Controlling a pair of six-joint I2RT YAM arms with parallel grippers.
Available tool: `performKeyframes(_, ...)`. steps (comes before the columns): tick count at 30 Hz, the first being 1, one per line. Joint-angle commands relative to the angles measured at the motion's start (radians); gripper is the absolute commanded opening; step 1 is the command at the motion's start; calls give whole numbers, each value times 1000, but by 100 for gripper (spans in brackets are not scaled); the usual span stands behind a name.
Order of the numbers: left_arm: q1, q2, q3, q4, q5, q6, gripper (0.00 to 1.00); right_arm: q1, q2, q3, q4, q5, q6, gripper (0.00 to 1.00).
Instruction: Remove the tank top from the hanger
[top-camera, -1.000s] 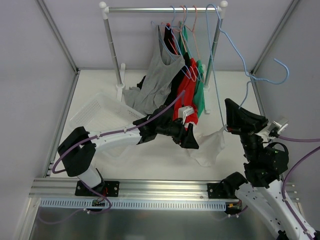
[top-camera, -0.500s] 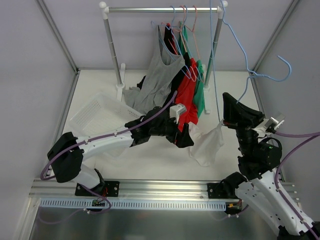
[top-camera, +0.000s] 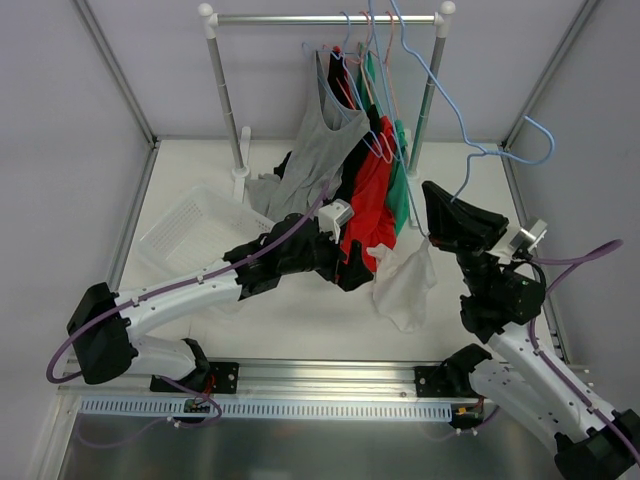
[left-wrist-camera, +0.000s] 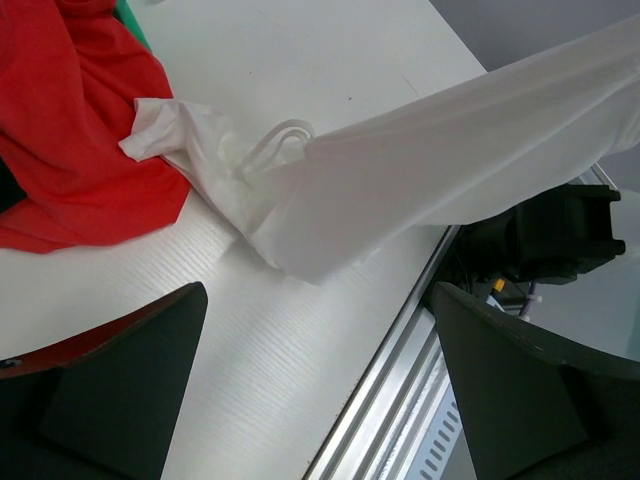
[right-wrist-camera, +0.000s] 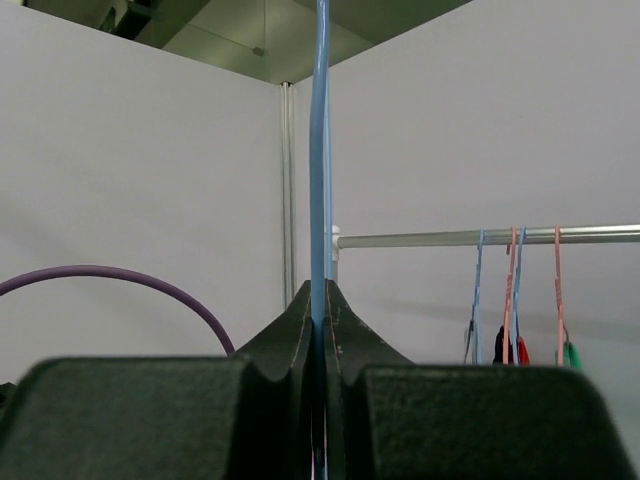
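The left arm reaches low over the table (top-camera: 300, 322), its left hand (left-wrist-camera: 315, 385) spread wide just beside the tank top (top-camera: 405, 285). Above the tank top, the raised right hand (right-wrist-camera: 320, 305) pinches the hanger (top-camera: 441, 92).

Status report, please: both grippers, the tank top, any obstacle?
Left gripper open, holding nothing. Right gripper shut on hanger. Tank top hangs by right gripper, lower end on table. Red garment touches it.
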Motion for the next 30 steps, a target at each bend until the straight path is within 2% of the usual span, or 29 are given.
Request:
performKeyframes(1, 1, -38, -14, -3, 4, 20, 99, 3, -1, 26, 124, 34, -6, 0)
performKeyframes(3, 0, -30, 4, 8, 54, 26, 99, 2, 8, 32, 72, 40, 17, 0)
performKeyframes(4, 0, -26, 11, 17, 92, 26, 99, 2, 5, 41, 38, 31, 26, 5)
performKeyframes(6, -2, -21, 18, 52, 116, 23, 99, 2, -1, 72, -43, 30, 70, 7)
performKeyframes(7, -2, -23, 24, 58, 125, 23, 99, 2, 1, 79, -60, 24, 81, 12)
performKeyframes(11, -2, -47, 46, 60, 122, 46, 99, 2, -22, 142, -236, 4, 84, 10)
performKeyframes(13, -2, -56, 46, 60, 102, 55, 99, 2, -39, 152, -278, 4, 72, 2)
performKeyframes(17, -2, -58, 37, 60, 41, 43, 99, 3, -47, 150, -349, -10, 48, 0)
performKeyframes(21, -2, -47, 18, 61, 14, 32, 99, 2, -45, 101, -282, 45, 54, 0)
performKeyframes(22, -2, -47, 15, 61, 17, 32, 99, 3, -38, 54, -210, 63, 67, 0)
performKeyframes(23, -2, -47, 14, 61, 18, 34, 98, 2, -22, 32, -67, 77, 81, 0)
performKeyframes(25, -2, -52, 11, 61, -7, 34, 99, 2, 24, 27, 13, 67, 97, 0)
performKeyframes(26, -2, -56, 9, 60, -19, 35, 99, 3, 36, 46, -1, 47, 89, 0)
performKeyframes(27, -2, -73, -1, 57, -71, 29, 99, 2, 51, 119, -89, 16, 68, 0)
performKeyframes(28, -2, -73, -2, 57, -71, 29, 99, 2, 51, 119, -155, 16, 58, 0)
performKeyframes(30, -2, -93, -20, 29, -137, 9, 99, 3, 33, 171, -323, 80, -1, 0)
